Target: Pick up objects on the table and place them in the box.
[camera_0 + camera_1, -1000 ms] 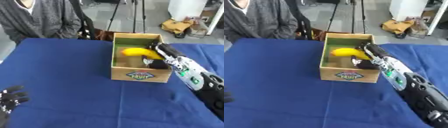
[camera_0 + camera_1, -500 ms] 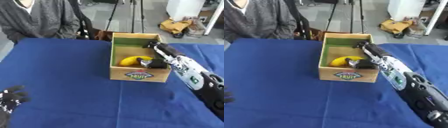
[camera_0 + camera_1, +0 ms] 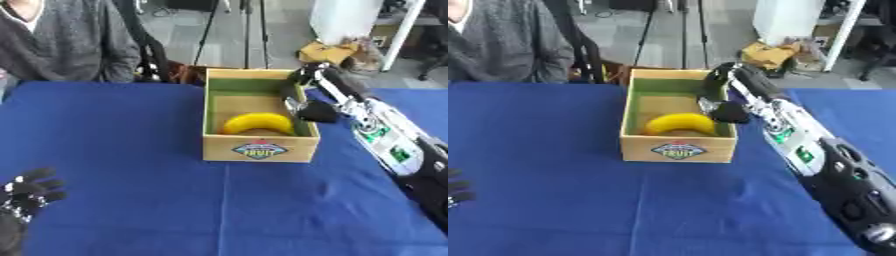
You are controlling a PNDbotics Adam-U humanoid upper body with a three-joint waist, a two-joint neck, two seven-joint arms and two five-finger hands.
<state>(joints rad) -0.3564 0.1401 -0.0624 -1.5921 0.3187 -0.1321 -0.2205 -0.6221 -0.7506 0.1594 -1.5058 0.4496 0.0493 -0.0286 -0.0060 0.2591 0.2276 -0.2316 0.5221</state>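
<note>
Hovering right hand [image 3: 306, 100] at the box [image 3: 259, 145] rim, fingers relaxed, holding nothing; banana [image 3: 257, 123] lying inside, just below the hand. Lifting up and to the right, clearing the wall. Hovering left hand [image 3: 26, 192], fingers spread.

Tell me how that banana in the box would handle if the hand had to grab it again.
The banana looks smooth and curved, so it may rock or slip under straight fingers. It lies against the front wall of the box, probably leaving little room to get around it. The right hand hangs over the box's right rim.
</note>
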